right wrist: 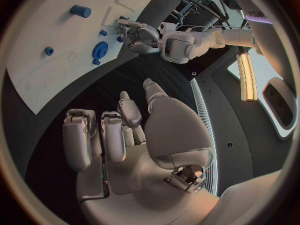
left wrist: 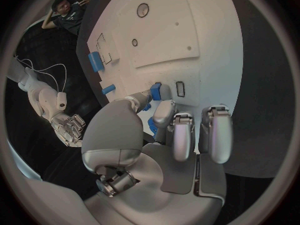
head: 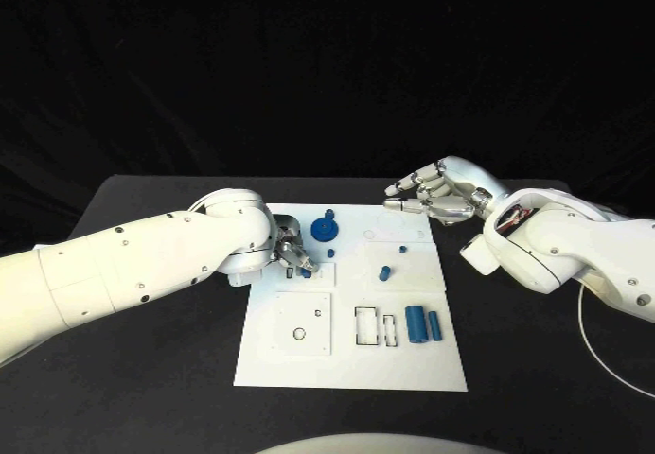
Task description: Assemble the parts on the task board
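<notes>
Head view: the left hand (head: 291, 251) sits at the left edge of the task board (head: 348, 369), pinching a small blue part (left wrist: 156, 91). Two blue cylinders (head: 423, 324) lie near the board's right edge. The right hand (head: 434, 197) floats past the far corner, fingers curled, holding nothing.

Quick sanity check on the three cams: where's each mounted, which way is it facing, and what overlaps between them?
Head view: on the robot's head, looking down at the task board; both white arms and hands show.
Left wrist view: behind the left hand, facing the board, fingers pinching a blue part.
Right wrist view: behind the right hand, empty, facing the board's edge from off it.
Shared: all show the board; the blue gear shows in the head and right wrist views.
</notes>
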